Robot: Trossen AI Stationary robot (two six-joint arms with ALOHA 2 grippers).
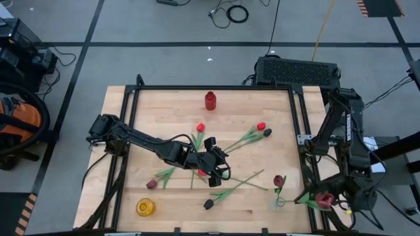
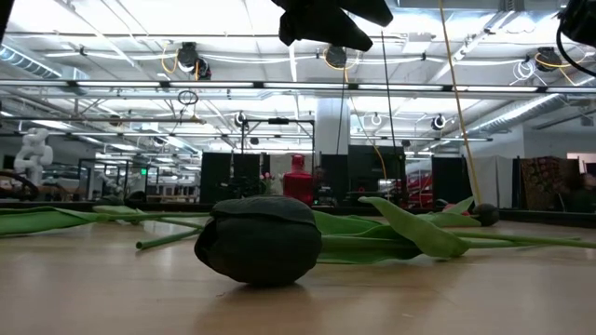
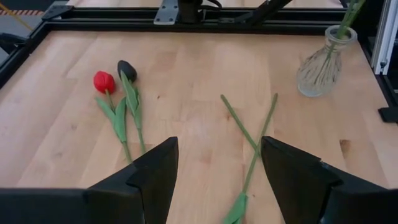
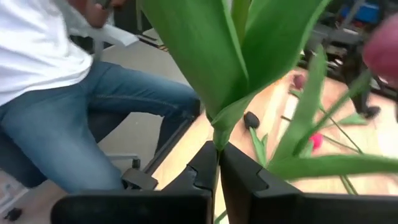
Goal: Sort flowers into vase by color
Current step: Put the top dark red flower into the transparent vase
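Right tool (image 4: 217, 163): clenched on the thin green stem of a maroon tulip (image 1: 324, 200) with smooth pointed leaves, at the surface's (image 1: 164, 108) right edge beside the clear glass vase (image 1: 279, 200), which holds one maroon tulip. Left tool (image 1: 218, 172): released, above mid-surface. Six tulips lie loose on the wood.

From my console I see a grey floor (image 1: 164, 26) crossed by dark tape lines, with black cables (image 1: 231, 13) coiled on it beyond the tabletop's far edge. An orange-and-black vacuum (image 1: 16, 121) sits off the left edge. Across the table, the hall runs deep under rows of bright ceiling strip lights (image 2: 140, 19), with dark racks (image 2: 233, 177) and a white pillar (image 2: 332, 126). A person in jeans and a white shirt (image 4: 68, 99) sits beside the rig.
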